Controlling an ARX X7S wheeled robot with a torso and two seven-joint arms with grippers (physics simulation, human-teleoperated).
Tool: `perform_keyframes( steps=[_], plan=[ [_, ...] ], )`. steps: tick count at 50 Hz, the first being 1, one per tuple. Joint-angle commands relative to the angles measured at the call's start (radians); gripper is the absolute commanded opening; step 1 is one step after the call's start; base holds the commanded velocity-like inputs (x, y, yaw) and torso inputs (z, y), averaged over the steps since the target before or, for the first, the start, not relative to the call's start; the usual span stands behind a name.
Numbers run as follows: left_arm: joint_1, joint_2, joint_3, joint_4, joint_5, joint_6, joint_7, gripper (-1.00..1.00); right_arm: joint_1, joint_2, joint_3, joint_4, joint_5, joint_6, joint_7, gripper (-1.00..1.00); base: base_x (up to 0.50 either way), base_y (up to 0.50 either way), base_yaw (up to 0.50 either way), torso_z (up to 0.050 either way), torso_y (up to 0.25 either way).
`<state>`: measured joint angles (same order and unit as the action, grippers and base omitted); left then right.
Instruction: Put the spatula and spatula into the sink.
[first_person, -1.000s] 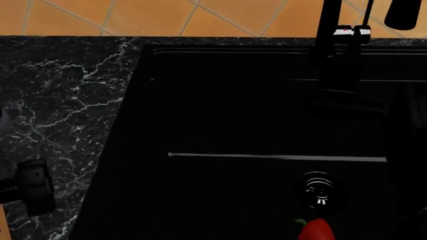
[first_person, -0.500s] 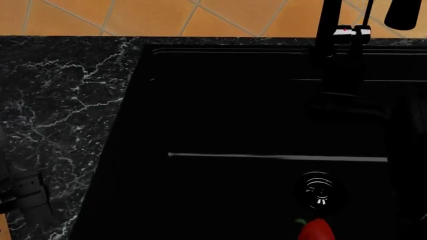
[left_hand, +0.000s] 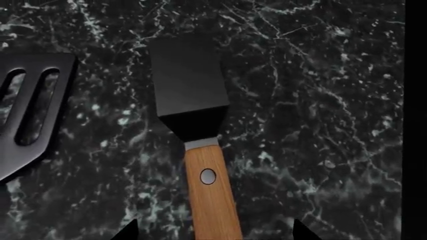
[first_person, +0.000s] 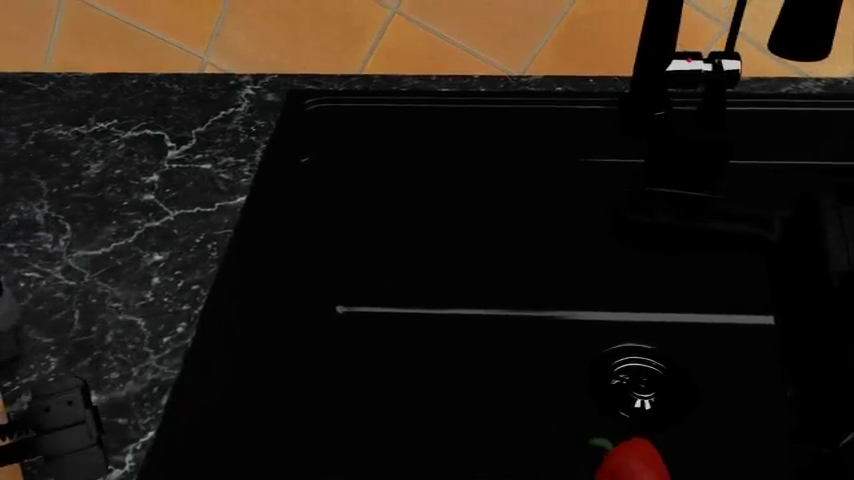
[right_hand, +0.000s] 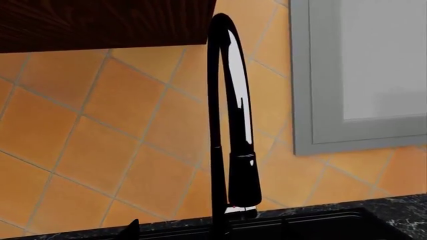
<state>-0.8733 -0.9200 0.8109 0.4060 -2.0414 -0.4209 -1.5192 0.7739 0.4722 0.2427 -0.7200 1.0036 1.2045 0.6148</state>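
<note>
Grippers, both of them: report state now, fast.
Left gripper: open, fingertips either side of the spatula handle, not clamped on it.
Right gripper: open, holding nothing, facing the faucet.

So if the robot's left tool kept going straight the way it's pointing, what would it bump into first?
Probably the light wooden handle of the solid-bladed grey metal spatula, which lies between the left tool's fingertips on the black marble counter. Depth is hard to judge.
</note>
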Motion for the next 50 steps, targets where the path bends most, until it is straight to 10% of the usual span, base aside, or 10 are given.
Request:
perform_keyframes(
  steps=[1,3,4,28,50],
  plan=[
    [0.082,0.002,0.059,-0.010,-0.057,0.050,0.014,1.00,-0.001,0.004,-0.005,0.001,0.002,-0.007,0.005,1.00,0.00,0.00,0.00,0.000,0.000],
    [0.087,0.001,0.056,-0.009,-0.056,0.060,0.021,1.00,-0.002,0.005,-0.004,0.002,0.003,-0.007,0.006,1.00,0.01,0.00,0.00,-0.008,0.000],
    [0.084,-0.001,0.056,-0.009,-0.054,0.062,0.019,-1.00,-0.002,0.006,-0.004,0.003,0.003,-0.007,0.007,1.00,0.00,0.00,0.00,0.000,0.000],
    [-0.098,0.026,0.035,0.011,0.086,0.003,0.054,-1.00,-0.024,0.017,-0.005,0.003,0.009,-0.023,0.011,1.00,0.00,0.00,0.00,-0.001,0.000],
    [-0.418,0.131,0.074,0.029,0.299,-0.285,0.476,-1.00,0.008,0.026,-0.016,0.005,0.034,-0.008,0.034,1.00,0.00,0.00,0.00,0.000,0.000]
  ],
)
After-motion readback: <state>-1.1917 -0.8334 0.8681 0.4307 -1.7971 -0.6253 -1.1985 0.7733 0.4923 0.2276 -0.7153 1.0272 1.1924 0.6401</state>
